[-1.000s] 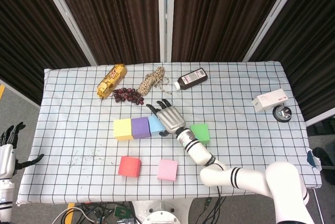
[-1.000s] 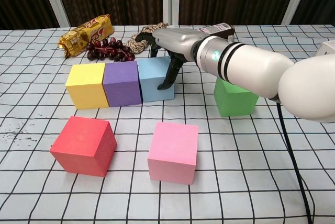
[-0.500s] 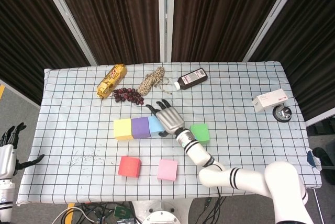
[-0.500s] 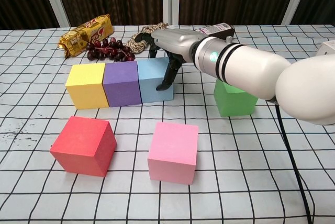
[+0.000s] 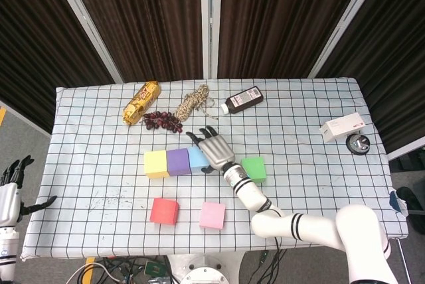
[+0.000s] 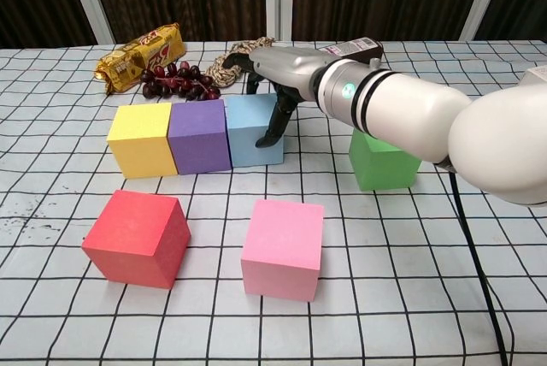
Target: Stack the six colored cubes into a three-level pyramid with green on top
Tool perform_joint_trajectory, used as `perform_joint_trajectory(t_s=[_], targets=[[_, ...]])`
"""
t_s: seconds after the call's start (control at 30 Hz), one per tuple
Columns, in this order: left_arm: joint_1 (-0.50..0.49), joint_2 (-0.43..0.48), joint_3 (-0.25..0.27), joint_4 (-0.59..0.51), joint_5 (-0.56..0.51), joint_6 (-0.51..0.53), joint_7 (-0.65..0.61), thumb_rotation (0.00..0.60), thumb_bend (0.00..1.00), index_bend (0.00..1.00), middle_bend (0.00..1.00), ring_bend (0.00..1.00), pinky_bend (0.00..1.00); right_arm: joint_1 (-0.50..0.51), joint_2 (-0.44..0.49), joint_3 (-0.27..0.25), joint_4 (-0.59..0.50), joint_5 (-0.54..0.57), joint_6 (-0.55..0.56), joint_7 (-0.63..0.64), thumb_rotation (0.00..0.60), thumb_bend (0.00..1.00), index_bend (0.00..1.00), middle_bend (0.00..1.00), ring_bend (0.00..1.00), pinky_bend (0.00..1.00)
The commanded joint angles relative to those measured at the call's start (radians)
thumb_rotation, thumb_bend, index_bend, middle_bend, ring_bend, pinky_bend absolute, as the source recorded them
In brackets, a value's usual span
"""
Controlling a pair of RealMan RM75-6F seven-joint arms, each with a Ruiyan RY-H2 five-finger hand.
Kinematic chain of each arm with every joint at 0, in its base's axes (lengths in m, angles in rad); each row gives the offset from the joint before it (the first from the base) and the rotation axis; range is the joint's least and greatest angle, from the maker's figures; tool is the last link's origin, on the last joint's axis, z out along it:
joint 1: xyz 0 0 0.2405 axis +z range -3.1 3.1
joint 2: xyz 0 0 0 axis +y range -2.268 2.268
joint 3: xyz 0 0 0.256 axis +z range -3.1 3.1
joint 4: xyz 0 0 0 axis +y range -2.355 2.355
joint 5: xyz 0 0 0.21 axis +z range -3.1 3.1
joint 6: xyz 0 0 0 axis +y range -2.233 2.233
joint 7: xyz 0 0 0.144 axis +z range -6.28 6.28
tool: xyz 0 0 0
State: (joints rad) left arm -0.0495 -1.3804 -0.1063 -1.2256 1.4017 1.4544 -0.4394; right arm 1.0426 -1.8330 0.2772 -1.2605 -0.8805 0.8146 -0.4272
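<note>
Yellow (image 5: 156,163), purple (image 5: 178,161) and blue (image 5: 196,158) cubes sit side by side in a row at mid-table. My right hand (image 5: 214,148) lies over the blue cube's right end. In the chest view its thumb (image 6: 275,122) runs down the blue cube's (image 6: 250,131) front face, with the other fingers spread behind the cube. The green cube (image 6: 382,163) stands apart to the right, partly behind my forearm. Red (image 6: 137,238) and pink (image 6: 283,248) cubes sit nearer the front. My left hand (image 5: 8,191) hangs off the table's left side, fingers apart and empty.
Along the back lie a snack packet (image 5: 141,102), dark grapes (image 5: 163,121), a coil of rope (image 5: 195,101) and a dark bottle (image 5: 242,100). A white box (image 5: 342,127) sits near the right edge. The checked cloth (image 5: 99,164) covers the table.
My right hand has barely shifted against the blue cube. The cubes stay where they were.
</note>
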Motion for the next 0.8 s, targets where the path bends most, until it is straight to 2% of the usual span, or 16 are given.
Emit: perform_joint_trajectory(t_s=[0.03,0.8], targets=[[0.0,0.0,0.0,0.0,0.001,0.0,0.001,0.6,0.0,0.03,0.14,0.0,0.02,0.001,0.003,0.0,-0.004,0.008,0.001,-0.006,0.6,0.12,0.0,0.45,0.06,0.0],[-0.006,0.006,0.001,-0.013,0.003,-0.007,0.009,0.6,0.0,0.03,0.14,0.0,0.02,0.018,0.0,-0.006,-0.008,0.035,-0.001,-0.022,0.6,0.12,0.0,0.45,0.06,0.0]])
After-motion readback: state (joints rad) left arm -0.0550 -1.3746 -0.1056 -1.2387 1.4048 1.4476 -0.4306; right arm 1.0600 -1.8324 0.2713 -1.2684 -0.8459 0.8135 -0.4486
